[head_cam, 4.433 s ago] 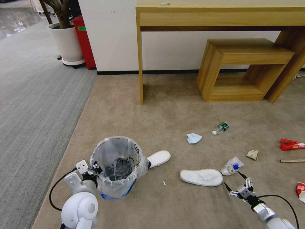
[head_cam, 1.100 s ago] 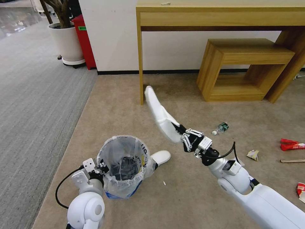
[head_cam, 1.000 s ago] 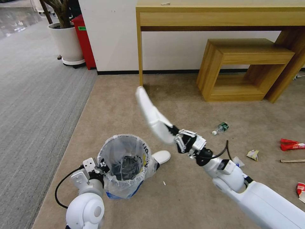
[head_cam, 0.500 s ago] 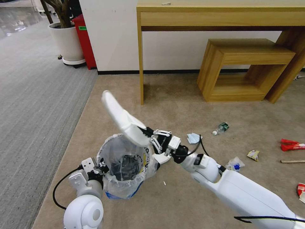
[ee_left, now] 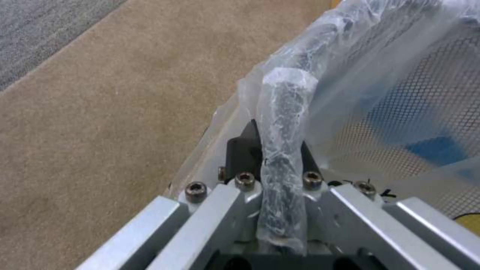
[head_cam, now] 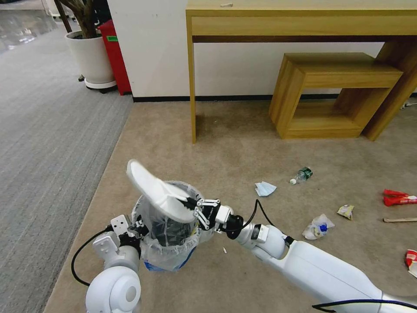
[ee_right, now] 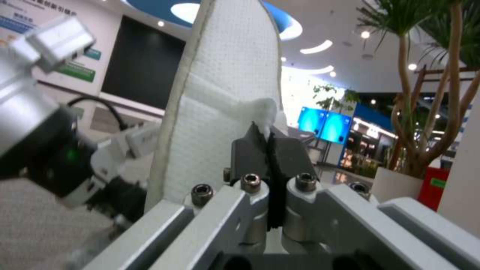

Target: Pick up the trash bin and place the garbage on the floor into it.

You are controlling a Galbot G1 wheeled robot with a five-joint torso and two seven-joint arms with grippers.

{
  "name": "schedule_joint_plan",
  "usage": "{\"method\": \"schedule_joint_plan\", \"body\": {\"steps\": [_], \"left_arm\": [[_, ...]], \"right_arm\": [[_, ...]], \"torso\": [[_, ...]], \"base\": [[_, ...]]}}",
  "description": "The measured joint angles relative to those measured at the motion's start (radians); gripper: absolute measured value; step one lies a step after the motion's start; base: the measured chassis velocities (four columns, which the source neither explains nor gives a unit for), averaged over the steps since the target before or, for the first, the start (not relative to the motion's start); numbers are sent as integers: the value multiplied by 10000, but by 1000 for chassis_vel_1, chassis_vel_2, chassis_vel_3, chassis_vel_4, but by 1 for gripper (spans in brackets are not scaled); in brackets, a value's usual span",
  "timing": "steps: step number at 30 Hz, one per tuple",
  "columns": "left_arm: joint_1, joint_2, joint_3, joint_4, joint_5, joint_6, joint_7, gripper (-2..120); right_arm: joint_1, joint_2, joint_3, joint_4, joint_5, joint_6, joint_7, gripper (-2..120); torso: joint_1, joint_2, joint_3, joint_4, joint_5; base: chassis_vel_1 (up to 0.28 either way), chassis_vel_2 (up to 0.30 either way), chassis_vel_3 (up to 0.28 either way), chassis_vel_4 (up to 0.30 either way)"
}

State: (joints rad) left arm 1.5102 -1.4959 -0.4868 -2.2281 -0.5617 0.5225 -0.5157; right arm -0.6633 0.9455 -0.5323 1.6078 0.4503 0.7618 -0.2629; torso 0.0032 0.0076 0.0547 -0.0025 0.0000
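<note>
The trash bin (head_cam: 167, 243), dark and lined with a crinkly clear bag, stands on the beige floor (head_cam: 243, 148). My left gripper (head_cam: 133, 228) is shut on its near-left rim; the left wrist view shows the bag-wrapped rim (ee_left: 283, 123) pinched in that gripper (ee_left: 278, 132). My right gripper (head_cam: 195, 208) is shut on a white slipper (head_cam: 154, 194), which lies tilted just above the bin's opening; the right wrist view shows the slipper (ee_right: 225, 86) in the gripper (ee_right: 265, 137). Garbage lies to the right: a blue mask (head_cam: 265, 188), a bottle (head_cam: 302, 174), a crumpled wrapper (head_cam: 318, 227), a red packet (head_cam: 397, 198).
A wooden desk (head_cam: 299, 21) and a low wooden stool (head_cam: 339, 91) stand against the back wall. A potted plant (head_cam: 91, 56) and a red box (head_cam: 115, 56) are at the back left. Grey ribbed carpet (head_cam: 43, 152) runs along the left.
My right arm took a white slipper off the floor, then swung it left and up until it hangs over the bin's opening. The left gripper has kept its hold on the rim.
</note>
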Motion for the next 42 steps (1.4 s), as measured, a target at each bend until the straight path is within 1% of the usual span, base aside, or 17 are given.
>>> {"method": "schedule_joint_plan", "body": {"steps": [9, 11, 13, 15, 19, 20, 21, 23, 27, 29, 31, 33, 35, 37, 39, 40, 42], "left_arm": [[-4, -4, -21, -71, -42, -51, 15, 1], [-2, 7, -19, -93, -70, -58, 27, 1], [-2, 7, -20, -92, -71, -62, 28, 1], [-11, 19, -23, -93, -81, -86, 35, 1], [-18, 40, -31, -90, -93, -100, 39, 1], [-21, 50, -33, -86, -101, -109, 41, 1], [-22, 53, -34, -83, -106, -113, 41, 1], [-29, 75, -36, -59, -134, -129, 42, 1], [-53, 92, -34, -23, -148, -148, 45, 1], [-57, 97, -36, -8, -150, -152, 47, 1], [-77, 168, -115, 113, -187, -170, 47, 1], [-82, 184, -128, 133, -192, -175, 47, 1], [-103, 255, -181, 244, -213, -226, 47, 1], [-105, 262, -185, 264, -216, -232, 47, 1], [-136, 266, -186, 363, -217, -254, 47, 1], [-136, 266, -186, 363, -217, -254, 47, 1], [-171, 256, -170, 424, -209, -262, 47, 1]], "right_arm": [[82, 270, -202, -791, -454, 151, 6, 2], [55, 296, -194, -934, -582, 167, 0, 12], [51, 299, -191, -943, -589, 170, 0, 14], [-35, 317, -144, -1030, -686, 209, 3, 27], [-100, 310, -84, -1045, -742, 217, 14, 35], [-122, 311, -47, -1065, -775, 223, 18, 41], [-130, 310, -30, -1076, -787, 228, 19, 43], [-153, 316, 107, -1129, -899, 263, 42, 57], [-155, 311, 235, -1128, -901, 263, 89, 65], [-154, 308, 284, -1109, -891, 254, 113, 65], [-263, 238, 861, -694, -610, -193, 448, 65], [-293, 203, 977, -587, -503, -312, 555, 66], [-446, -19, 1546, -199, -4, -771, 1034, 73], [-476, -76, 1658, -145, 58, -846, 1122, 76], [-716, -459, 2141, 64, 409, -1237, 1726, 86], [-716, -459, 2141, 64, 409, -1237, 1726, 86], [-1113, -719, 2476, 130, 828, -1551, 2266, 95]], "torso": [[0, 1, 0, 1, -1], [0, 1, 0, 0, 1], [0, 0, 0, 0, 1], [0, 0, 0, 1, 1], [0, 1, 0, 0, 0], [0, 0, 0, 0, 1], [0, 0, 0, 0, 1], [0, 1, 0, 1, 0], [0, 1, 0, 0, 1], [0, 0, 0, 0, 0], [0, 1, 0, 1, 1], [0, 0, 0, 1, 1], [0, 0, 0, 1, 1], [0, 1, 0, 1, 1], [0, 1, 0, 1, 0], [0, 1, 0, 1, 0], [0, 0, 0, -1, 0]], "base": [[0, 0, 0, 0], [0, 0, 0, 0], [0, 0, 0, 0], [0, 0, 0, 0], [0, 0, 0, 0], [0, 0, 0, 0], [0, 0, 0, 0], [0, 0, 0, 0], [0, 0, 0, 0], [0, 0, 0, 0], [0, 0, 0, 0], [0, 0, 0, 0], [0, 0, 0, 0], [0, 0, 0, 0], [0, 0, 0, 0], [0, 0, 0, 0], [0, 0, 0, 0]]}}
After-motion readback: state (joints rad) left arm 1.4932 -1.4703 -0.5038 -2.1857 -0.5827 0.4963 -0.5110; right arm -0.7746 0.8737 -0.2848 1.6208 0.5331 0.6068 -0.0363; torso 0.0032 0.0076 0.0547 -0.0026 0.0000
